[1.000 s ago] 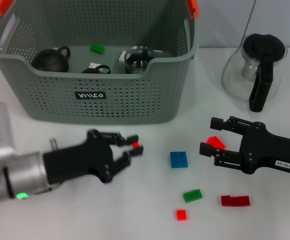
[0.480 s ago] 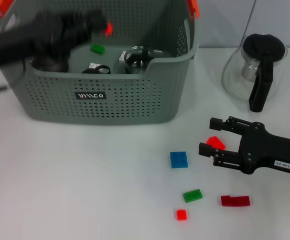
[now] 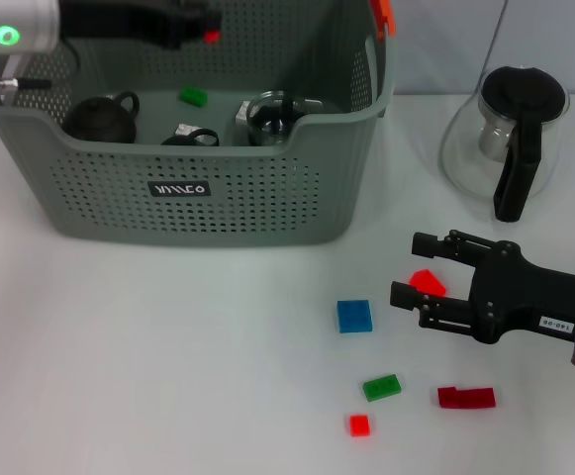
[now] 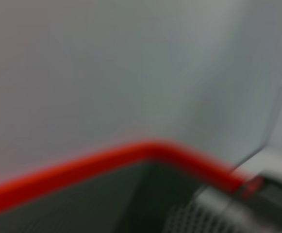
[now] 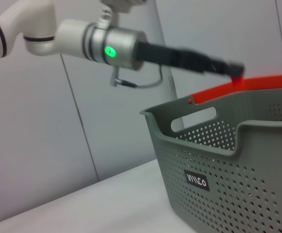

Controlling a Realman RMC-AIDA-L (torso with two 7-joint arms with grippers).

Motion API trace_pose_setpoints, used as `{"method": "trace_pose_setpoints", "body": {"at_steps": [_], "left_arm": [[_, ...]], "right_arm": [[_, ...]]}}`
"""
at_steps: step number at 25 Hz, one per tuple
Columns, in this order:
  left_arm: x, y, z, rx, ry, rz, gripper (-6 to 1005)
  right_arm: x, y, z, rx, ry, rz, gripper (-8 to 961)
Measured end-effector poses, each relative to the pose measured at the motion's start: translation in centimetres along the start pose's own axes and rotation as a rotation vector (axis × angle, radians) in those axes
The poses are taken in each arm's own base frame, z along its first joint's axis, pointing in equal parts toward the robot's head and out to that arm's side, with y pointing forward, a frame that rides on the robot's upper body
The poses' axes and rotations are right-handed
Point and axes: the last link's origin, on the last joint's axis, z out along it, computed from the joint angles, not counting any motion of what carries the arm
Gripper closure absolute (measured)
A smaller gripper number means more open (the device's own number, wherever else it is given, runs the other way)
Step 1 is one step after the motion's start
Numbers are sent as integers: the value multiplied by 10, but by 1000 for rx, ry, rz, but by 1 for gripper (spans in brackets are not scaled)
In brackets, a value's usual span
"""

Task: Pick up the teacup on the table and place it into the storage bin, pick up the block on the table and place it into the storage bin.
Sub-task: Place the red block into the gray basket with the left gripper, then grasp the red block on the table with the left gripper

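Left pincer (image 3: 200, 28), closed on a small red block (image 3: 210, 37), is held directly above the storage bin (image 3: 198, 213); right pincer (image 3: 416, 267) is held open over the desk (image 3: 148, 366).

Blurred orange handle (image 4: 107, 162) of storage bin (image 4: 213, 213)

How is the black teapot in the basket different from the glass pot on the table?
The black teapot is dark all over and you cannot see into it; the glass pot is see-through with a black lid and handle. The teapot sits inside the storage bin; the glass pot stands on the table, to the bin's right. The teapot looks smaller. Both stand upright and each has a handle.
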Motion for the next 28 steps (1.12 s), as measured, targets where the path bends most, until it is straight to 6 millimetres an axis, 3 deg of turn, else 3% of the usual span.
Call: {"method": "trace_pose_setpoints", "body": {"at_steps": [6, 14, 20, 22, 24, 25, 28], "left_arm": [[-17, -9, 24, 189, -166, 42, 714], [-19, -9, 22, 193, -134, -40, 660], [-19, -11, -12, 89, 125, -154, 619], [-26, -6, -30, 14, 265, -146, 373], [-31, -1, -39, -27, 328, -128, 340], [-47, 15, -60, -123, 471, -47, 323], [-67, 30, -74, -190, 530, 26, 273]], "right_arm": [[0, 0, 0, -1, 0, 0, 134], [-1, 0, 2, -4, 0, -3, 134], [-1, -1, 1, -1, -2, -1, 134], [-1, -1, 1, 0, -3, -1, 133], [-1, -1, 1, 0, -3, -1, 133], [-2, -1, 2, -1, -3, -2, 133], [-3, -1, 3, -4, -4, -5, 134]]}}
